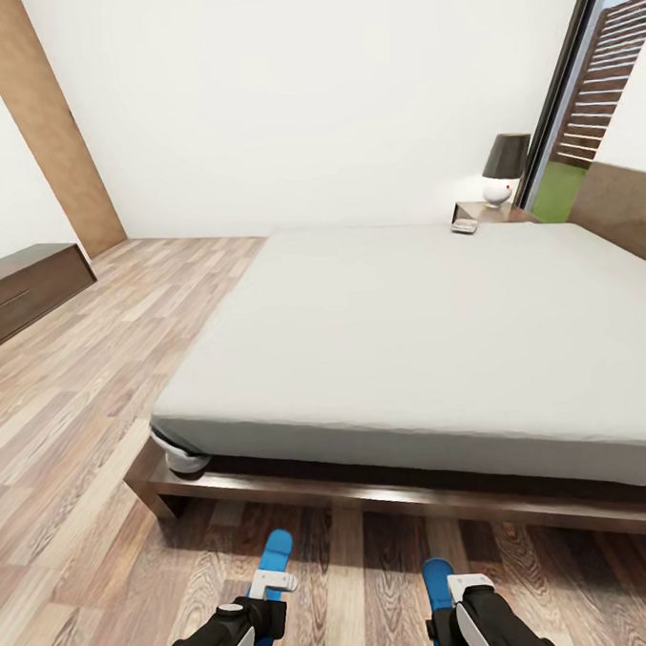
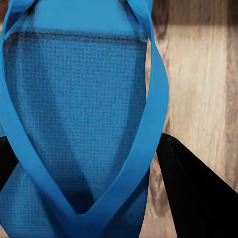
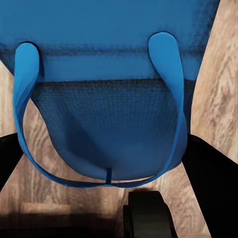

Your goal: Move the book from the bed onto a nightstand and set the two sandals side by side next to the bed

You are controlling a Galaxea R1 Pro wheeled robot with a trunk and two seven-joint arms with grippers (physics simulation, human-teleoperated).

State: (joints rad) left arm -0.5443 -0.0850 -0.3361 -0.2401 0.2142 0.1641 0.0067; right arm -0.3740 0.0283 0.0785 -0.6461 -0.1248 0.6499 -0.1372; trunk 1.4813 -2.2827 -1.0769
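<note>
Floorboards of light wood run up to the bed, whose pale mattress sits on a dark wooden base. At the far corner of the bed stands a nightstand with a dark-shaded lamp on it, and a small flat thing, too small to make out, lies at its front edge. A long dark cabinet stands against the left wall. Down at my feet, so to speak, the left gripper holds one blue sandal above the floor just before the bed's foot, and the right gripper holds the other sandal, a little apart from the first. Both sandals point towards the bed.

From the left wrist, the sandal looms close, its straps meeting in a V, with dark fingers on either side of it, holding it.

From the right wrist, the second sandal is held above the planks, its strap looping over the sole. Black fingers stand on each side of it, spread about its width, holding it.
</note>
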